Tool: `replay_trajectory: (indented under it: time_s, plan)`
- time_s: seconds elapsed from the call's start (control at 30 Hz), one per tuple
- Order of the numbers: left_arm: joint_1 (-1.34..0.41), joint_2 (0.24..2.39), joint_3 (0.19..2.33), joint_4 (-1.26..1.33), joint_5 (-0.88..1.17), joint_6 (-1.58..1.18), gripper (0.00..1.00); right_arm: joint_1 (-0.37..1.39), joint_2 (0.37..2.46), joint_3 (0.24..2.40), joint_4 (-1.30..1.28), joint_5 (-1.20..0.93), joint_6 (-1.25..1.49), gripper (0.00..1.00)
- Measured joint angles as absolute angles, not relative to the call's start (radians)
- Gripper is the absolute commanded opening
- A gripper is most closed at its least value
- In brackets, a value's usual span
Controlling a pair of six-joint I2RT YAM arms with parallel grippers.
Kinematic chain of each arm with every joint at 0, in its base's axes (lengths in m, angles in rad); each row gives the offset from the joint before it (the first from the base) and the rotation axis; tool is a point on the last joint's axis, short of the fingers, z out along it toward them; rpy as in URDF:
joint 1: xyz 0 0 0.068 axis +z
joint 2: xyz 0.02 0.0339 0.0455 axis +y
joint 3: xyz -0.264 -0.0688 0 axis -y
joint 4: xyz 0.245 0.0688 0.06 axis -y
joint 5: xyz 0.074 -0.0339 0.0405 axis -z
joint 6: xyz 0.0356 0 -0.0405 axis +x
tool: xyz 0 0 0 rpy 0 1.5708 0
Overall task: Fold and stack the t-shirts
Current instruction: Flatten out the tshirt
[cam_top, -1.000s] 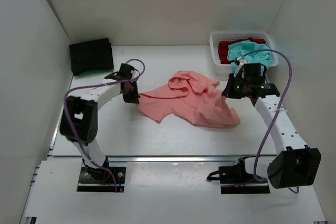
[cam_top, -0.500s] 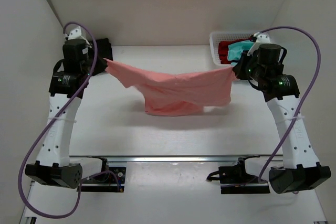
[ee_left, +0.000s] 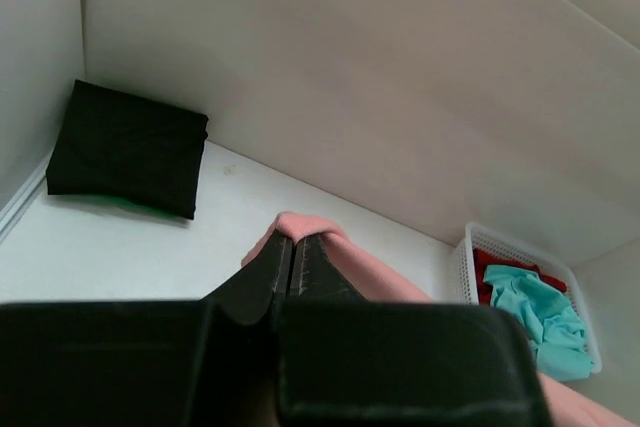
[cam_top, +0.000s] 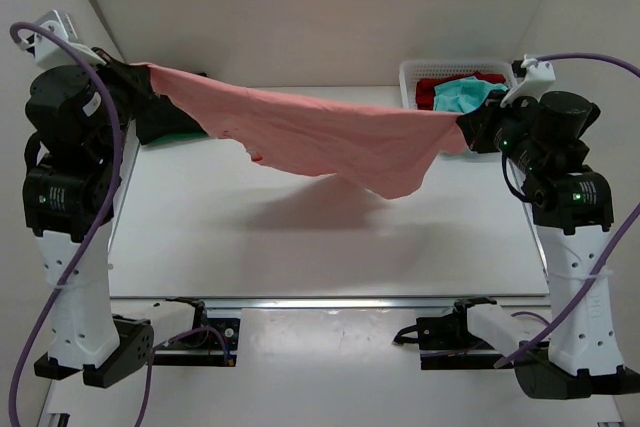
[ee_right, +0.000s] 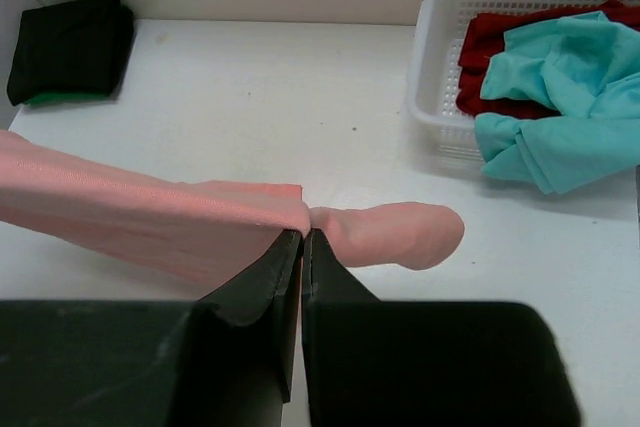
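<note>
salmon-pink t-shirt (cam_top: 320, 132) stretched left-right in the air, middle sagging

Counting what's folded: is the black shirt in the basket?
No, the black shirt lies folded on the table, far from the basket.

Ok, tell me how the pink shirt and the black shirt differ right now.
The pink shirt hangs in the air, stretched between the left gripper and right gripper, both shut on it; the black shirt lies on the table in the far left corner. The pink shirt is opened out and sagging; the black shirt is folded flat. Both are plain cloth, outside the basket.
</note>
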State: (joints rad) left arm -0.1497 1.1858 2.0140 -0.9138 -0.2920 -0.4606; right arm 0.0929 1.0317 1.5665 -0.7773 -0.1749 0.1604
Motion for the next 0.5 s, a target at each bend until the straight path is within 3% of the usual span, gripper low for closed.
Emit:
replay_trajectory:
  time_s: [0.23, 0.37, 0.5]
  plan:
    - [-0.163, 1.146, 2.058, -0.908, -0.333, -0.435, 0.00, 0.074, 0.963, 1.555, -0.845, -0.309, 0.127, 0.00]
    - [-0.181, 1.229, 2.212, -0.860, -0.343, -0.408, 0.00, 0.070, 0.980, 1.566, -0.840, -0.381, 0.139, 0.00]
    - [-0.179, 1.322, 2.232, -0.763, -0.345, -0.392, 0.00, 0.112, 1.025, 1.554, -0.791, -0.397, 0.176, 0.00]
